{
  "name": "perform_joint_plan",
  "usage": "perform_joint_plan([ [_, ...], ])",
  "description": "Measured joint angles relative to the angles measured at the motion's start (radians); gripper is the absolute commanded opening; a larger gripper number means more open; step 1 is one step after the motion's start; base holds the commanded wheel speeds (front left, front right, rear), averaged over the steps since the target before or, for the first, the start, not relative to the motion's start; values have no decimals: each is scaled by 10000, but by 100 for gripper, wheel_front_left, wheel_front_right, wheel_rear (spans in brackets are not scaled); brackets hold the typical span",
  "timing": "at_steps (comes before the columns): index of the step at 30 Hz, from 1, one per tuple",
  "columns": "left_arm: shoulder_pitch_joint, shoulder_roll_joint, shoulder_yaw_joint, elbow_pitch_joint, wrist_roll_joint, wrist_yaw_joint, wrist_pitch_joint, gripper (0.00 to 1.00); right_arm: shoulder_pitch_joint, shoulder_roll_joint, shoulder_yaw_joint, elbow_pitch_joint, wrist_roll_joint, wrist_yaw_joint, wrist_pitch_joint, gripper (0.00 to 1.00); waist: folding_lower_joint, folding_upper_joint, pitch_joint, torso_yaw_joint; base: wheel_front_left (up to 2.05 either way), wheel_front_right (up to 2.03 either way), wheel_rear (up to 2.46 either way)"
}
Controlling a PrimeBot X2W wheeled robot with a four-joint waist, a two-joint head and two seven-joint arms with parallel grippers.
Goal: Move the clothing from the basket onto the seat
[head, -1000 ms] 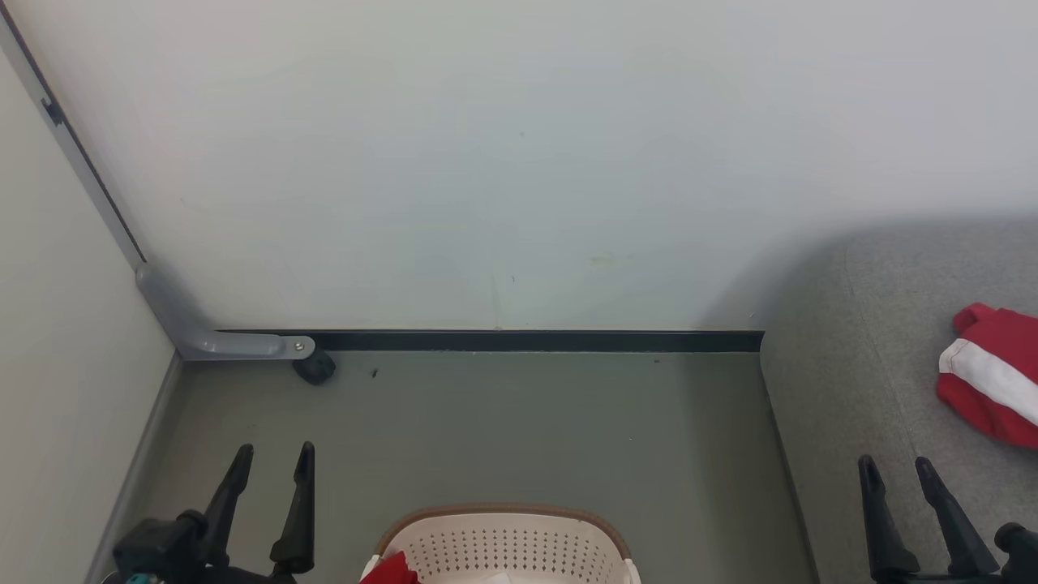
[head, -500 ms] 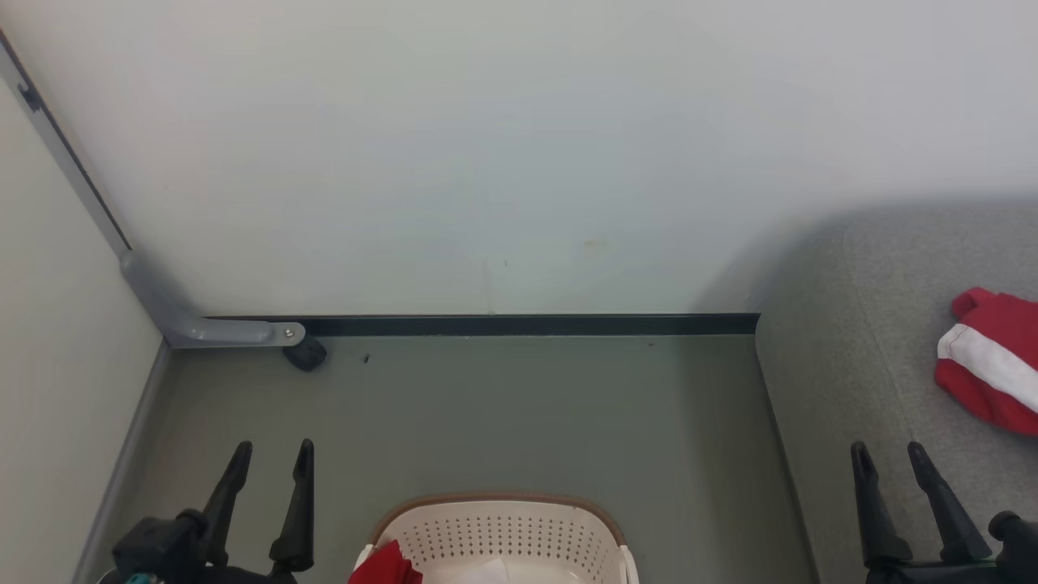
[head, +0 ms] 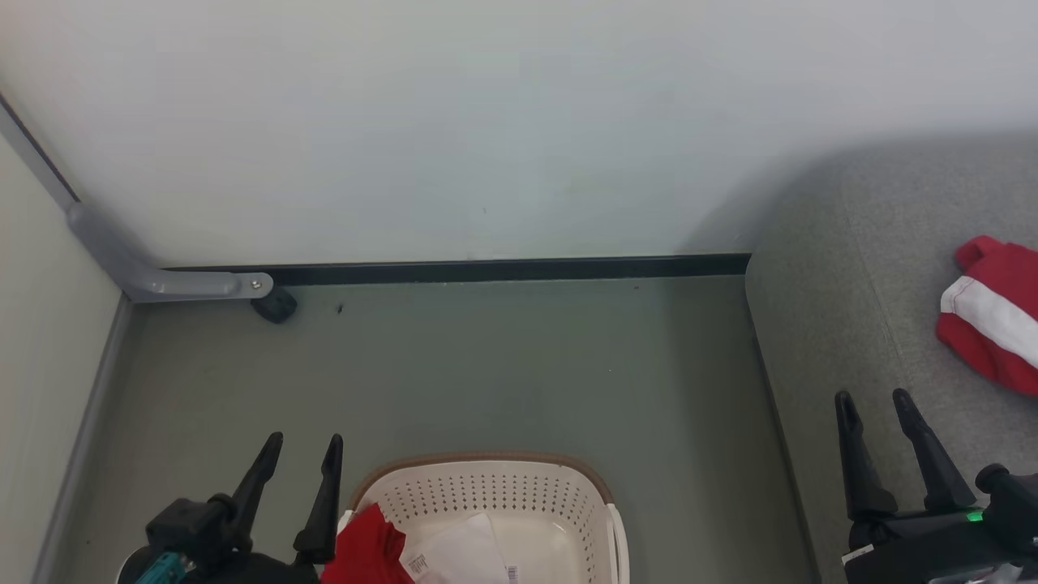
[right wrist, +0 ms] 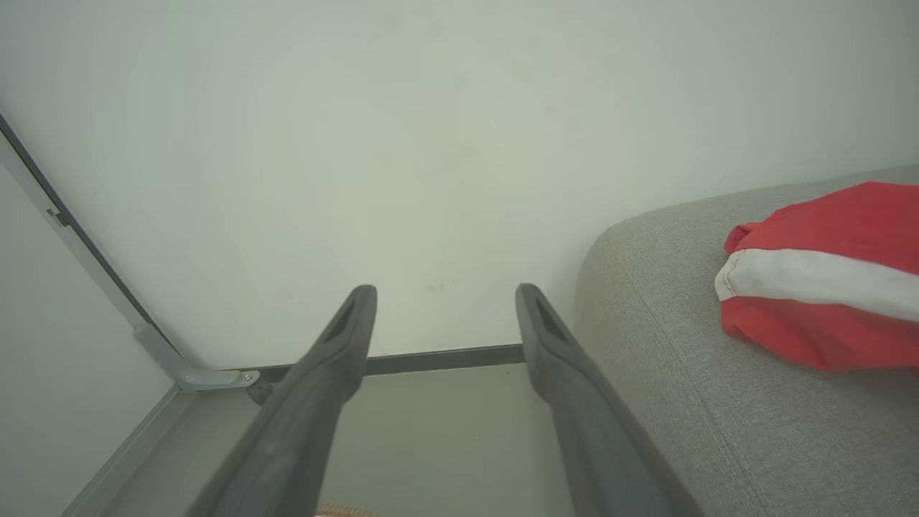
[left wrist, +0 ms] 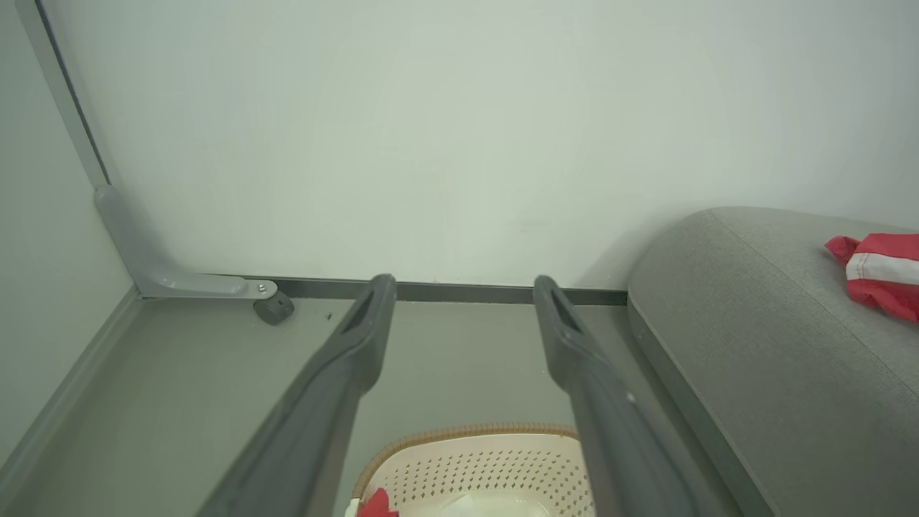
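Note:
The cream basket (head: pixel 486 460) stands on the floor at the bottom middle of the head view. Red clothing (head: pixel 369 547) lies bunched in its left side beside a white piece with a label (head: pixel 458 556). Another red garment with a white band (head: pixel 993 316) lies on the grey seat (head: pixel 843 324) at the right. My left gripper (head: pixel 305 442) is open just left of the basket, holding nothing. My right gripper (head: pixel 872 399) is open over the seat's front edge, left of that garment. In the left wrist view the open left gripper (left wrist: pixel 464 283) hangs above the basket (left wrist: pixel 459 431). The right wrist view shows the open right gripper (right wrist: pixel 445 293) left of the garment (right wrist: pixel 826 287).
A pale wall with a black skirting strip closes the far side. A grey bracket with a black caster (head: pixel 276 307) sits in the left corner. Grey-green floor (head: pixel 486 365) lies between wall, basket and seat.
The whole head picture has shifted up, so the camera has tilted down and more of the basket's inside shows. Both grippers stay open; the left one sits slightly nearer the basket.

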Motion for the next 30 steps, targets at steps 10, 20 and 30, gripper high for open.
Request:
perform_joint_plan([
  [10,-602,-4,-230,1193,65,-359,368,100,-714,94,155,15,-389,159,-2,100,0,0,836,-330,0,0,0],
  [20,-1170,-17,-552,2731,209,-629,694,100,-1255,176,173,94,-581,244,-2,100,0,0,1610,-755,0,0,0],
  [30,-1807,-115,-984,3879,531,-965,1074,100,-1630,313,178,27,-782,247,-2,100,0,0,2387,-1136,0,0,0],
])
